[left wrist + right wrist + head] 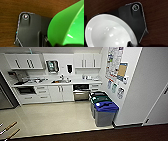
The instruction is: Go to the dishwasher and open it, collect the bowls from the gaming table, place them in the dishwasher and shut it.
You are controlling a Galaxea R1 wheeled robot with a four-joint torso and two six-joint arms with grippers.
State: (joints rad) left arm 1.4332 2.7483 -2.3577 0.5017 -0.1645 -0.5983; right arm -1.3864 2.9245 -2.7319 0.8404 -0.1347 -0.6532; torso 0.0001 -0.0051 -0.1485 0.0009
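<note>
We see the dishwasher [81,91] open under the counter [57,82] across the kitchen. Our left gripper [55,44] grasps a green bowl [67,26]; our right gripper [129,43] grasps a white bowl [109,32].

- Bright green bowl [70,25]
- Glossy white bowl [109,33]
- Dark brown wood-grain floor [11,15]
- Stainless-steel dishwasher [81,92] among white cabinets [61,93]
- Grey bin, blue lid [106,107]

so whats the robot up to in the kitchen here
The robot faces a small kitchen from a dark wood floor. The left wrist view has a green bowl large in it, the right wrist view a white bowl; each seems to be carried, though the grip itself is hard to make out. Ahead, the dishwasher under the counter looks open at the top. Three bins stand along the right wall.
</note>
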